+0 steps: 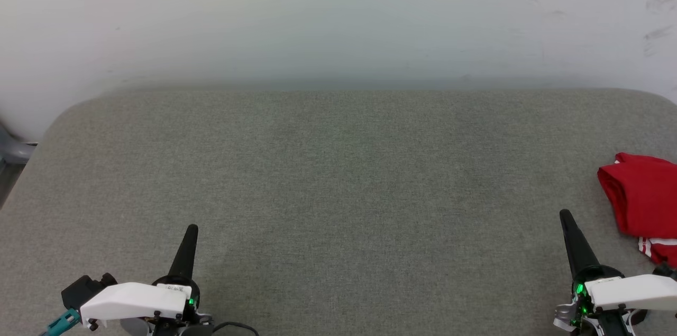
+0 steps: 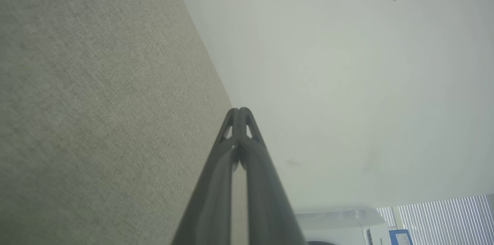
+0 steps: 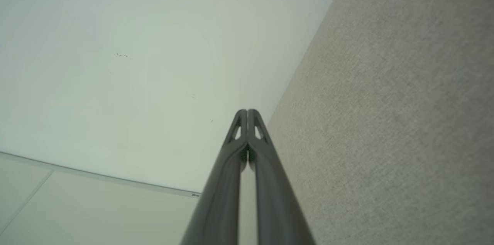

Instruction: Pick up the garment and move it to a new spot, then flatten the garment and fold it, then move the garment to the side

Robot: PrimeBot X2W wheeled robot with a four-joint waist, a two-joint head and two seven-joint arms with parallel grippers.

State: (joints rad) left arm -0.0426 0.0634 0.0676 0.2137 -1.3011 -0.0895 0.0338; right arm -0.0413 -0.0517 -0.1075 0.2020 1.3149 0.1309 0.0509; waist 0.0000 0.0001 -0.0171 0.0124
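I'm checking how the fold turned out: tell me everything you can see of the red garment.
The garment is a red bundle of soft, thin-looking cloth at the far right of the head view, cut off by the picture's edge. It lies doubled over, with rounded folds along its left side and white, red-striped trim at its near end. It rests on the grey fabric surface. The shut right tool stands just left of it, not touching.

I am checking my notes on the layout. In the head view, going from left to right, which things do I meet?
left gripper → right gripper → red shirt
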